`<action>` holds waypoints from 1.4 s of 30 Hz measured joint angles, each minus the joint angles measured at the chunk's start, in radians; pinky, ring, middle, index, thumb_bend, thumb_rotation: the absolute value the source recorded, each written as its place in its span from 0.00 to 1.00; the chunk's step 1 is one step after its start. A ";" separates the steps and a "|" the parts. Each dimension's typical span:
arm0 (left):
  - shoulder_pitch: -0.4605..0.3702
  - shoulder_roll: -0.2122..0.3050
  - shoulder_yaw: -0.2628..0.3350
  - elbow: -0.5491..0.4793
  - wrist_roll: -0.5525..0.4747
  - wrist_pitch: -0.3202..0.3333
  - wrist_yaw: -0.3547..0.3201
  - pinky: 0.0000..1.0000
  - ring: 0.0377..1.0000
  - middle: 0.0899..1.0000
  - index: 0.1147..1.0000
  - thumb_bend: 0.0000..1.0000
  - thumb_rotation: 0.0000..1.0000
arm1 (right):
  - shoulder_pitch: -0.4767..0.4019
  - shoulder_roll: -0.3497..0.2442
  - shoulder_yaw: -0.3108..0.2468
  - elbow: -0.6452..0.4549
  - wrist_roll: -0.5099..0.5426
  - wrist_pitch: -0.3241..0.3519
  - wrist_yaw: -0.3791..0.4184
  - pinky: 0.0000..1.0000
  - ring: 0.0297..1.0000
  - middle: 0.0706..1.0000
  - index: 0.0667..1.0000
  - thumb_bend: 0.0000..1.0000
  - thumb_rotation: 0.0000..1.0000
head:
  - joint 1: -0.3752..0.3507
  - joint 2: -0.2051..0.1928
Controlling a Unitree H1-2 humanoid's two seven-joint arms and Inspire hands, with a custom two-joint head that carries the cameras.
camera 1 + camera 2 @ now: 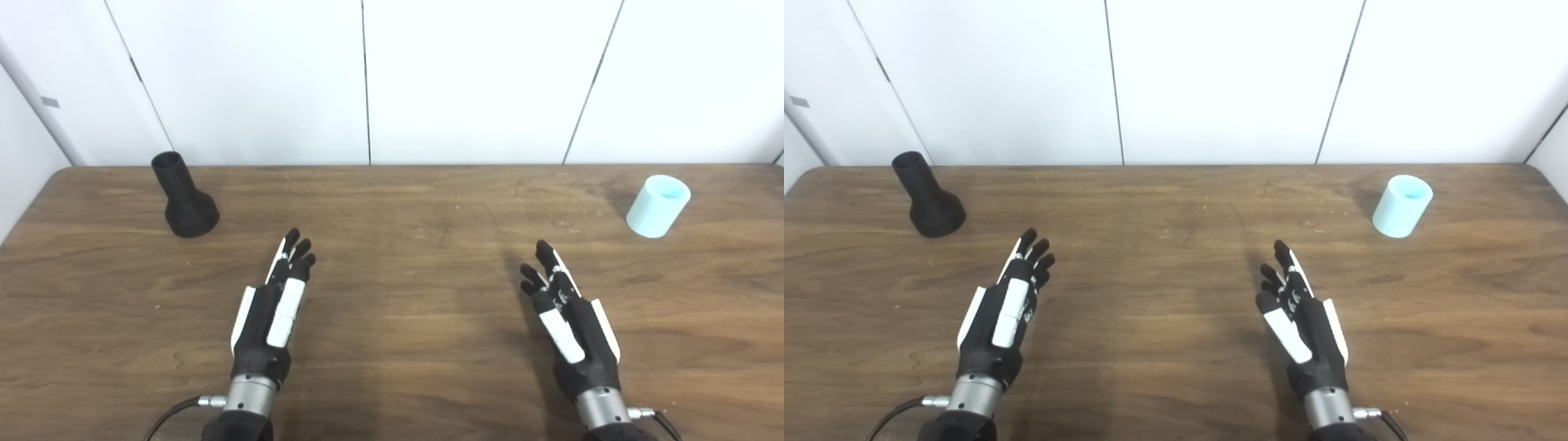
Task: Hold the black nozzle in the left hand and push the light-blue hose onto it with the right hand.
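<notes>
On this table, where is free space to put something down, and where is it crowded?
Bare wood lies between the black nozzle at far left and the light-blue hose at far right, and also between the left hand and right hand. Nowhere is crowded; only the two far corners are taken.

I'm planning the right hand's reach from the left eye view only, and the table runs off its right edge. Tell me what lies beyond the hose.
Observer: The table ends there. Its rounded far right corner shows, with bare wood between it and the light-blue hose.
Operator: Say what stands past that corner.
Observer: A white side wall that meets the back wall just behind the corner.
</notes>
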 measured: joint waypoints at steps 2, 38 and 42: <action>0.000 0.000 0.000 0.000 0.000 0.000 0.000 0.98 0.95 0.96 1.00 0.79 0.88 | 0.000 0.000 0.000 0.000 0.000 0.000 0.000 0.92 0.93 0.99 0.96 0.78 0.70 | 0.000 0.000; 0.000 0.001 0.001 0.000 0.000 0.001 0.000 0.98 0.95 0.96 1.00 0.79 0.88 | 0.000 0.000 0.002 0.000 0.000 0.000 0.000 0.93 0.94 0.99 0.96 0.78 0.70 | -0.002 0.000; 0.000 0.001 0.001 0.000 0.000 0.001 0.000 0.98 0.95 0.96 1.00 0.79 0.88 | 0.000 0.000 0.003 0.000 0.000 0.000 0.000 0.93 0.94 0.99 0.96 0.78 0.70 | -0.003 0.000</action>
